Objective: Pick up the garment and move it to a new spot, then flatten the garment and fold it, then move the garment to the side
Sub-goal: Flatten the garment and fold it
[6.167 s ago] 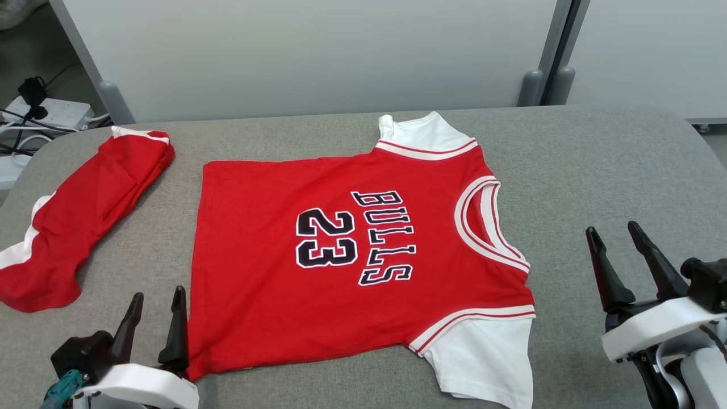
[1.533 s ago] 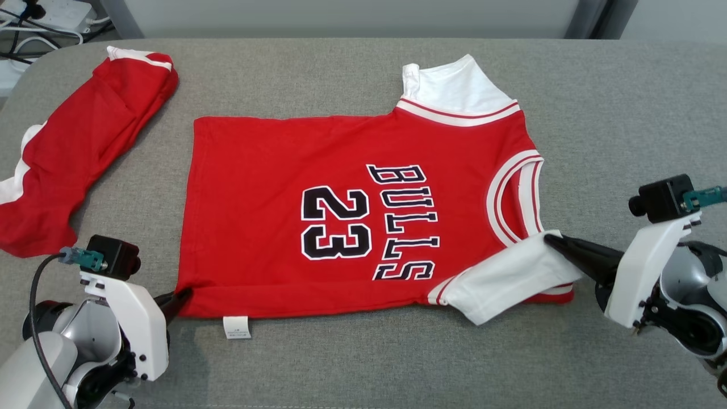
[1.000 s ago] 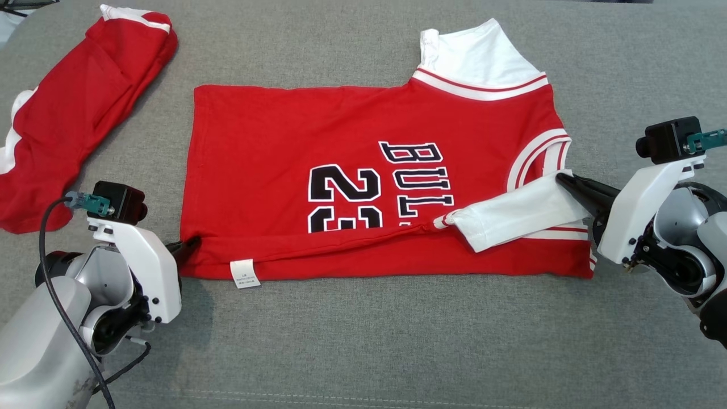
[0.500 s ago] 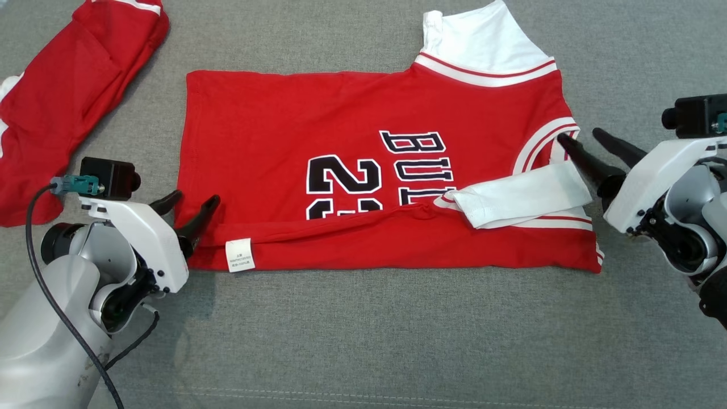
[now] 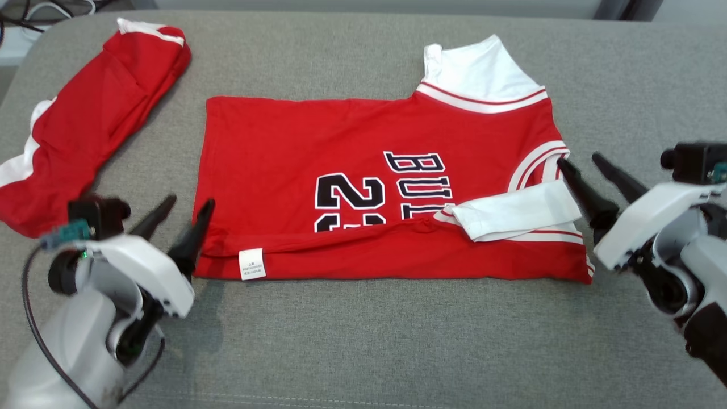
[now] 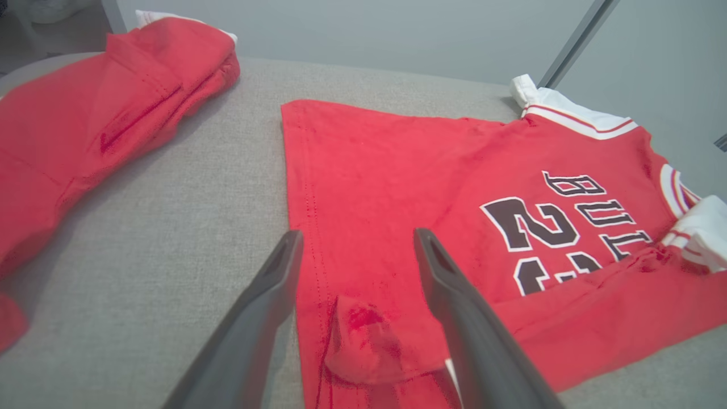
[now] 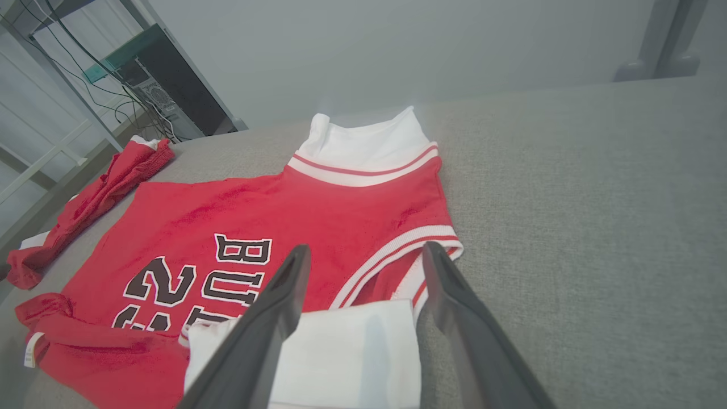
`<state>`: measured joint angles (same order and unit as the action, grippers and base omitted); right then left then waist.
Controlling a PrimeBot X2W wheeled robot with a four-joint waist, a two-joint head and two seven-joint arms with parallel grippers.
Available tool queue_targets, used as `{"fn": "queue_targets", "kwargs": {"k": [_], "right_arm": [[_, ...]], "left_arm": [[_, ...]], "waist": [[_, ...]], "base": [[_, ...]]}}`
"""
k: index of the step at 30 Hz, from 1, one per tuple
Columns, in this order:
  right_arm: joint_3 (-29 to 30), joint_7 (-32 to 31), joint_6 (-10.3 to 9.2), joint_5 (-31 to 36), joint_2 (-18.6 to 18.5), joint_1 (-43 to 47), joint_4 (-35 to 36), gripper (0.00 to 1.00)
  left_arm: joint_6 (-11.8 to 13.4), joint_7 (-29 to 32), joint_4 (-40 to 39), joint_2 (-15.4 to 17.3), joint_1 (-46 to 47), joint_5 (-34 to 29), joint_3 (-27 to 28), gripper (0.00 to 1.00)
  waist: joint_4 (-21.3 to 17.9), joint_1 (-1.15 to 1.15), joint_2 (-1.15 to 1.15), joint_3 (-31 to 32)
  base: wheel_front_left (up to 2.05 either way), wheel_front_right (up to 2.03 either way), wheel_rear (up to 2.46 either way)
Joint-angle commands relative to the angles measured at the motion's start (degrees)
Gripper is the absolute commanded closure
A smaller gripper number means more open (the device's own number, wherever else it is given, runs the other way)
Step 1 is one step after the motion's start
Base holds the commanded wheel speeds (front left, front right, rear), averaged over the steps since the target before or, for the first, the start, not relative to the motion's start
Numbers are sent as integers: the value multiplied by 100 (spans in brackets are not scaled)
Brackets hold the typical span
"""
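Red jersey | long axis left-right | collar right | hem left

A grey fabric-covered table with rounded corners is seen. Spread at its middle is a red jersey with white sleeves and black lettering, its near edge folded over. A crumpled red-and-white garment is laid well apart, far left

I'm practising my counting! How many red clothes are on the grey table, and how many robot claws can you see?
Red clothes: 2, the Bulls jersey and the other red garment lying apart from it.
Robot claws: 2, the left gripper and the right gripper, both open.
Total: 4
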<state>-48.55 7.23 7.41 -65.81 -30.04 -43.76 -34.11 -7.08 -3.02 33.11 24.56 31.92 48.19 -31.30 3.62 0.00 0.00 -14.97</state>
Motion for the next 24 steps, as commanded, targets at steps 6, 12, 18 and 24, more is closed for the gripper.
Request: {"fn": "queue_targets", "kwargs": {"k": [6,12,18,24], "right_arm": [[-221,313,8,-151,-192,709,417,0],[-358,400,8,-232,-236,1168,574,0],[-395,423,8,-280,-178,1278,642,0],[-400,447,8,-314,-106,1290,696,0]], "left_arm": [[-12,-519,-54,54,-640,88,158,0],[54,-682,3,-97,-1204,252,149,0],[62,-729,306,-179,-1193,366,206,0],[33,-873,544,-279,-1059,583,385,0]], "waist": [[-36,0,0,399],[-107,0,0,538],[-184,0,0,489],[-255,0,0,370]], "base": [[0,0,0],[0,0,0],[0,0,0],[0,0,0]]}}
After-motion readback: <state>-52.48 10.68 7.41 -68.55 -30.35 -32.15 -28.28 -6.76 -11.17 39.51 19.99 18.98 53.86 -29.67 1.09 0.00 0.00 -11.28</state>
